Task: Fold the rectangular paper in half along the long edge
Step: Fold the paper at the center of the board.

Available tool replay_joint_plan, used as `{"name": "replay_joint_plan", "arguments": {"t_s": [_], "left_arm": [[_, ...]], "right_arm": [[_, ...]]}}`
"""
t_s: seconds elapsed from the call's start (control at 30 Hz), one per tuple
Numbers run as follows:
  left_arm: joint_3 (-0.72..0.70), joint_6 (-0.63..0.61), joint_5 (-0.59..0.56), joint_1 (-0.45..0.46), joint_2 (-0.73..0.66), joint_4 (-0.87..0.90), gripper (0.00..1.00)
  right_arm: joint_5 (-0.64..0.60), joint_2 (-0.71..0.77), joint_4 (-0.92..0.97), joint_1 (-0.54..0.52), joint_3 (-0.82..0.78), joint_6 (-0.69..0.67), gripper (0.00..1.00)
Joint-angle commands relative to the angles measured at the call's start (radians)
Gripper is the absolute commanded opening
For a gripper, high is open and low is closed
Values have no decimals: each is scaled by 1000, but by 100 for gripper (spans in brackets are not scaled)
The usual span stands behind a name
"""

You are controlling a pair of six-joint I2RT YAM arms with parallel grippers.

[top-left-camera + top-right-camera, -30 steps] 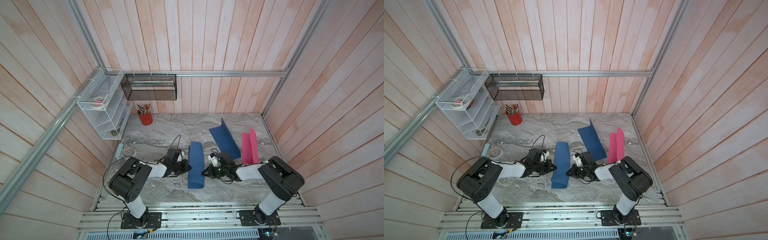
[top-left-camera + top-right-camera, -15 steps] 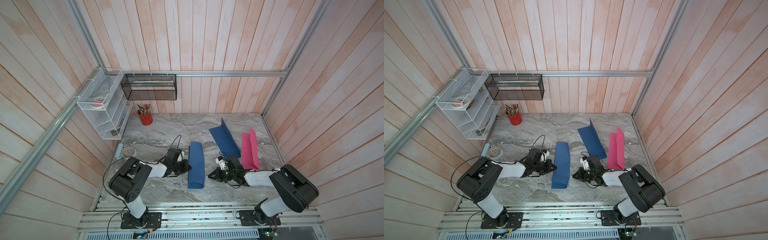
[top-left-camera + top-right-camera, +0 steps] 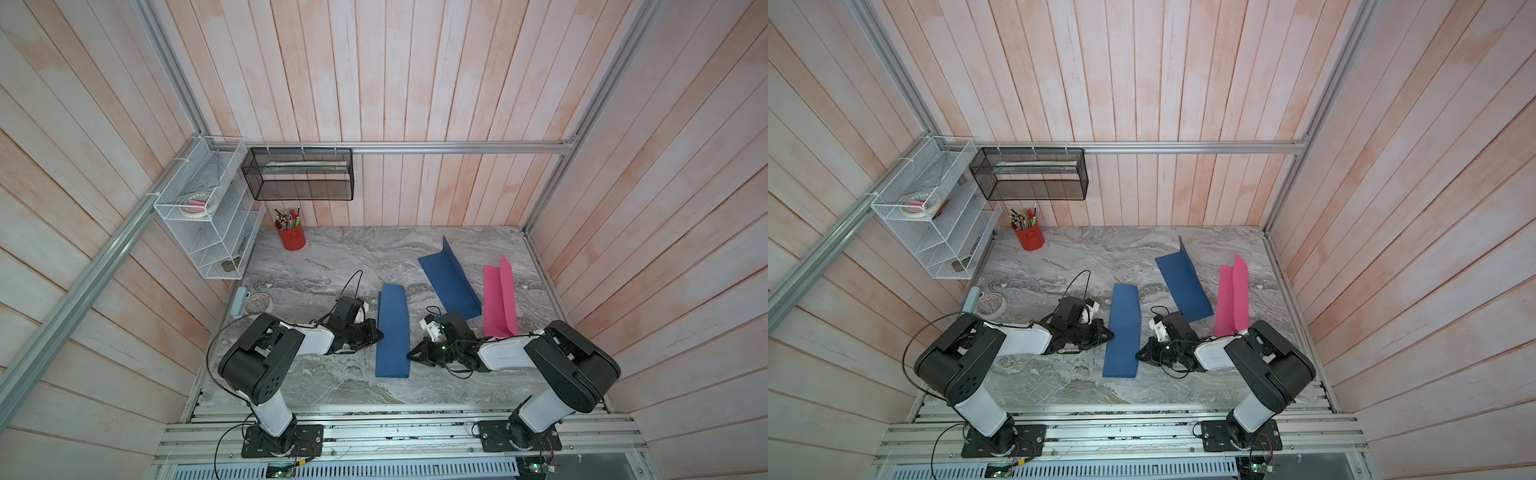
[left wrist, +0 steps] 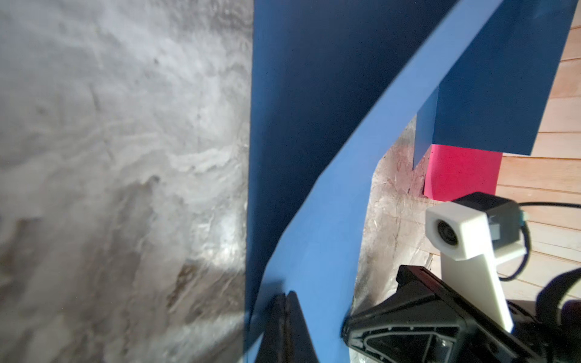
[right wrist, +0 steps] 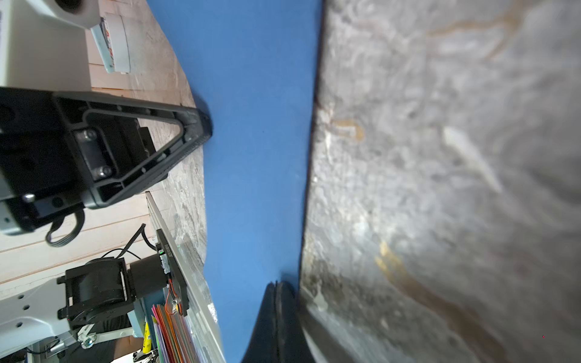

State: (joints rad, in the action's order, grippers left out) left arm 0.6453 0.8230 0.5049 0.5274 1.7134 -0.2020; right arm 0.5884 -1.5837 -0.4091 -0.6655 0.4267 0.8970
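Observation:
The blue rectangular paper lies folded lengthwise on the marble table, between my two arms. Its upper layer bows up off the lower one at the far end. My left gripper is shut, its tip resting on the paper's left long edge. My right gripper is shut too, its tip on the right long edge close to the near end. Neither holds anything between its fingers. In the right wrist view the paper runs away from the tip.
A second dark blue folded paper and a pink folded paper stand half open to the right. A red pencil cup stands at the back left, a tape roll by the left wall. A white wire shelf and a black mesh basket hang on the walls.
My right gripper drew a little away from the paper, then came back to its right edge, nearer the front end than before. The left gripper and the paper have stayed put.

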Motion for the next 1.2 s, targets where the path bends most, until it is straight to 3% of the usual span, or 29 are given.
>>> {"name": "replay_joint_plan", "arguments": {"t_s": [0.0,0.13,0.27,0.53,0.7,0.97,1.17], "left_arm": [[-39,-24,-78,7,58,171,0],[-41,-24,-77,8,61,170,0],[-39,-21,-75,9,63,165,0],[-35,-21,-75,9,69,167,0],[-35,-21,-75,9,72,167,0],[-18,-34,-77,9,76,185,0],[-12,-36,-77,9,82,186,0]], "right_arm": [[-37,47,94,10,-66,-6,0],[-42,131,161,54,-87,-36,0],[-39,146,211,49,8,-66,0],[-12,3,105,-57,129,-13,0],[-44,4,78,-66,65,20,0],[-67,123,116,-36,-108,52,0],[-84,187,230,-16,-18,-11,0]]}}
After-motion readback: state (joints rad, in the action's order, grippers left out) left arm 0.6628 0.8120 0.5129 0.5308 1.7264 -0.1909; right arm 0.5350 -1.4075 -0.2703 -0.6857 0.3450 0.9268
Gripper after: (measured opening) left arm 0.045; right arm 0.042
